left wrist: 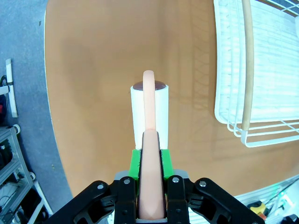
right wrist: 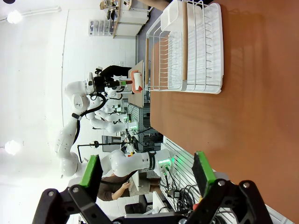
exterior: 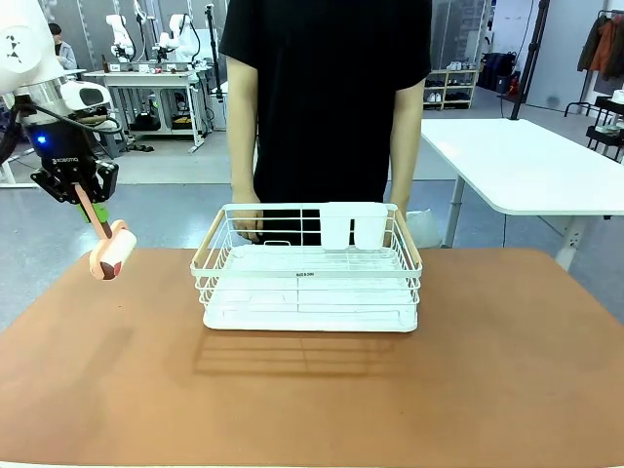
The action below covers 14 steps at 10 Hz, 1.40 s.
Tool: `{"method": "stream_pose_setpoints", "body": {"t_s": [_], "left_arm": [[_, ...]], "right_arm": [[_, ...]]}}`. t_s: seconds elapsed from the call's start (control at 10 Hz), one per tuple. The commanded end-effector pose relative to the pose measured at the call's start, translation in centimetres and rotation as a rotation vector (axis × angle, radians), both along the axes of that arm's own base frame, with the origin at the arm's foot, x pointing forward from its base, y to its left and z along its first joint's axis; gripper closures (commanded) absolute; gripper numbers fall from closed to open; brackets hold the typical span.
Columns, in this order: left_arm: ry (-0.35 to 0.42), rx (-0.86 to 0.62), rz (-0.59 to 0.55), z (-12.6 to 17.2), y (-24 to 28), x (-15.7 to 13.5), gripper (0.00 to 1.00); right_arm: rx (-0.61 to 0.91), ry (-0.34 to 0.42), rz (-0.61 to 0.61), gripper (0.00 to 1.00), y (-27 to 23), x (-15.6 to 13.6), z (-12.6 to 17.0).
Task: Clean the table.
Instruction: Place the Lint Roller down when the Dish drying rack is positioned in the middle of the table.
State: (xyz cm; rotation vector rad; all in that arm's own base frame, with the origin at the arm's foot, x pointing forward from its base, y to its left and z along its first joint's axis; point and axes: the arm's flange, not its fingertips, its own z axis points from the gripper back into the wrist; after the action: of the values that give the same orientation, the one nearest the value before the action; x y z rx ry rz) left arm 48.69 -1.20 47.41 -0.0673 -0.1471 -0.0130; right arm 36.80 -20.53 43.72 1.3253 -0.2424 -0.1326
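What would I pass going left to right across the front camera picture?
Left claw shut on a pink-handled lint roller above the brown table → white wire dish rack mid-table, the person's hand hanging behind it → white side table beyond, at right.

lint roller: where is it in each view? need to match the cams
Front view: the lint roller hangs at far left, above the table's left edge, handle in the left gripper.
Left wrist view: centre, handle running up from the shut jaws, white roll over the table.
Right wrist view: small, upper middle, beyond the table's far end.
Shared landmark: the white wire dish rack.
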Motion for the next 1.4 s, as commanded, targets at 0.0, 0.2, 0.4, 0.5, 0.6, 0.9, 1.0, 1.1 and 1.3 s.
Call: {"method": "stream_pose_setpoints", "body": {"t_s": [0.0,0.2,0.4,0.5,0.6,0.9,1.0,1.1,1.3], "left_arm": [[-0.013,-0.065,0.225,0.2,-0.3,2.1,0.79],[-0.191,-0.047,0.706,-1.0,1.3,7.0,0.79],[-0.093,-0.022,1.066,-1.8,2.1,8.7,0.79],[-0.099,-0.064,1.186,-2.7,2.0,8.9,0.79],[-0.113,-0.108,1.288,-3.4,2.2,8.7,0.79],[-0.055,-0.356,1.520,-5.6,2.8,7.6,0.79],[-0.082,-0.344,1.534,-6.6,2.8,7.3,0.79],[-0.039,-0.382,1.487,-7.6,2.3,6.7,0.79],[-0.052,-0.379,1.438,-9.0,1.9,6.1,0.79]], "right_arm": [[0.011,-0.004,-0.002,0.00,0.2,-0.3,0.3],[0.011,-0.004,-0.002,0.00,0.2,-0.3,0.3],[0.011,-0.004,-0.002,0.00,0.2,-0.3,0.3],[0.011,-0.004,-0.002,0.00,0.2,-0.3,0.3],[0.011,-0.004,-0.002,0.00,0.2,-0.3,0.3],[0.011,-0.004,-0.002,0.00,0.2,-0.3,0.3],[0.011,-0.004,-0.002,0.00,0.2,-0.3,0.3],[0.011,-0.004,-0.002,0.00,0.2,-0.3,0.3],[0.011,-0.004,-0.002,0.00,0.2,-0.3,0.3]]}}
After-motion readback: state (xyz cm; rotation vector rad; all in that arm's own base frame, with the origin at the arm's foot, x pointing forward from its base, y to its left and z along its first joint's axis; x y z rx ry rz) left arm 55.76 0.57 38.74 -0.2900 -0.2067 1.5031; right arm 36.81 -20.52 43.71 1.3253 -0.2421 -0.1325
